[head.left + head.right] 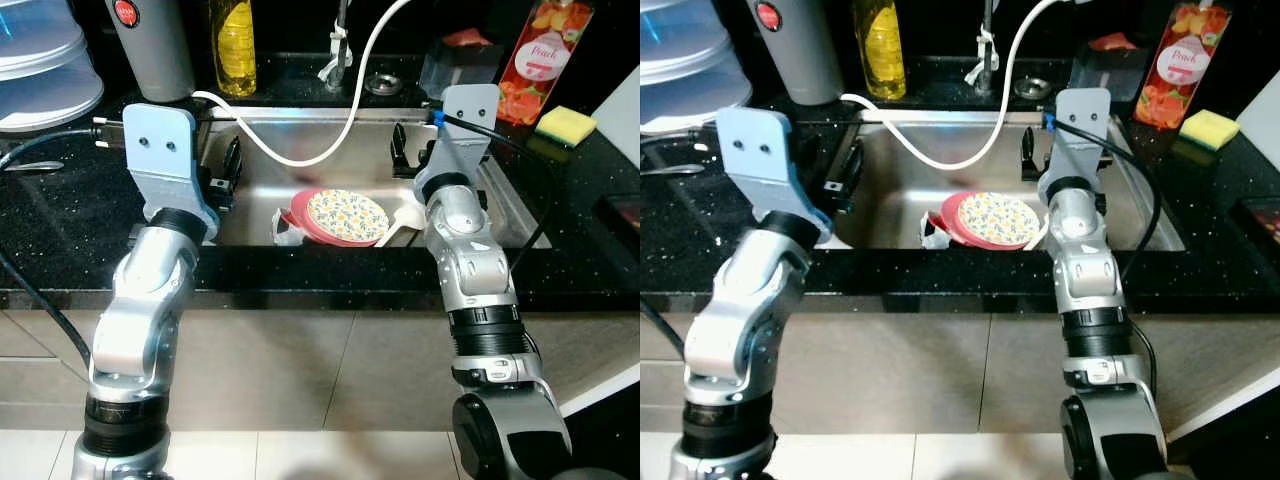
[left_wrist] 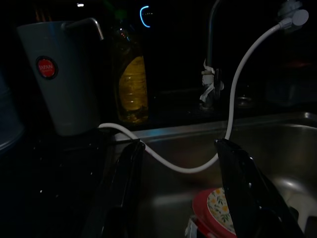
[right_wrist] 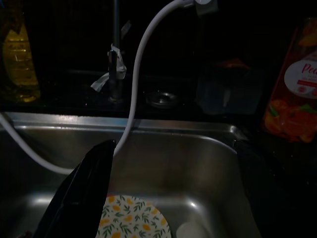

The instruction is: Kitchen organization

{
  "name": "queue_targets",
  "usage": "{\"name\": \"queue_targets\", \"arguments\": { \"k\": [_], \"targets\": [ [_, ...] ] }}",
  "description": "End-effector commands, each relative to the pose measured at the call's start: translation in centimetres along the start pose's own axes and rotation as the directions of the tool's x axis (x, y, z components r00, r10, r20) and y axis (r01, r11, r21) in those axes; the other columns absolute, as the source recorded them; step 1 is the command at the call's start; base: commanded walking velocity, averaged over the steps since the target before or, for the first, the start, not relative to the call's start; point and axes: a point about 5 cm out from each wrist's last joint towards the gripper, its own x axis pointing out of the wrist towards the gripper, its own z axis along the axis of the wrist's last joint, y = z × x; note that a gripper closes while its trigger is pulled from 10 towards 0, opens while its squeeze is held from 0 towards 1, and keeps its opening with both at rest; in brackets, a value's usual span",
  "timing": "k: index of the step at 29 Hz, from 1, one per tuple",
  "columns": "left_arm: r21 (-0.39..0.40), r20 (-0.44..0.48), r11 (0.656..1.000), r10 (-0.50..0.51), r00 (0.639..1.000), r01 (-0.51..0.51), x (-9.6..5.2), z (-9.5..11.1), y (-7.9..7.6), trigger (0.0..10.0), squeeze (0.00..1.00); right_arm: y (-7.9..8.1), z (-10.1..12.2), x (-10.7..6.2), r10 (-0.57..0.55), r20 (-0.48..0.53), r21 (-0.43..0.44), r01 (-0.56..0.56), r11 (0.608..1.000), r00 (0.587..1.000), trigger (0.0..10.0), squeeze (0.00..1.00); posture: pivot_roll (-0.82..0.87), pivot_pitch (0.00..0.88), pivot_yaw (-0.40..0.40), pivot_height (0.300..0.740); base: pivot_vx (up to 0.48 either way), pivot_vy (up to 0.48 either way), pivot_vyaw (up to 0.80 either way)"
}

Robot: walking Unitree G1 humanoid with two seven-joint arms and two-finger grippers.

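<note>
A black speckled counter runs across the room, and set into it is a steel sink, which I'll use as the reference. Both silver arms reach out over the sink's front edge. The left gripper hangs over the sink's left side, its two black fingers spread apart with nothing between them. The right gripper hangs over the sink's right side, fingers likewise parted and empty.

Behind the sink's left corner stands a grey jug with a red round label, and beside it a bottle of yellow liquid. Behind the sink's right corner is a peach-labelled bottle. A white hose loops from above the tap down across the sink's back-left edge.

On the sink floor, toward the front, lies a red plate with a flowered plate on top. A yellow sponge sits on the counter right of the sink.
</note>
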Motion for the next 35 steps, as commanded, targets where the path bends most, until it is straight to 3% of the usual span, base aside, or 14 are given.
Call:
{"name": "queue_targets", "arguments": {
  "k": [1,17,35],
  "targets": [
    [-0.006,-0.010,1.000,0.003,1.000,-0.003,-0.02,-0.30,-0.13,10.0,0.00,0.10,0.11,-0.01,0.005,0.010,0.014,-0.005,1.000,1.000,10.0,0.00,0.13,0.000,-0.014,0.740,0.480,0.000,0.00],
    [-0.011,-0.010,1.000,0.008,1.000,-0.008,-0.04,-0.34,-0.12,10.0,0.00,0.12,0.07,-0.06,0.007,0.010,0.016,-0.007,1.000,1.000,10.0,0.00,0.13,0.000,-0.014,0.740,0.441,0.000,0.00],
    [-0.016,-0.007,0.999,0.030,1.000,-0.030,-0.06,-0.28,-0.07,10.0,0.00,0.31,0.05,-0.13,0.014,0.012,0.019,-0.014,1.000,1.000,10.0,0.00,0.13,0.000,-0.013,0.740,0.000,0.000,0.00]
  ]
}}
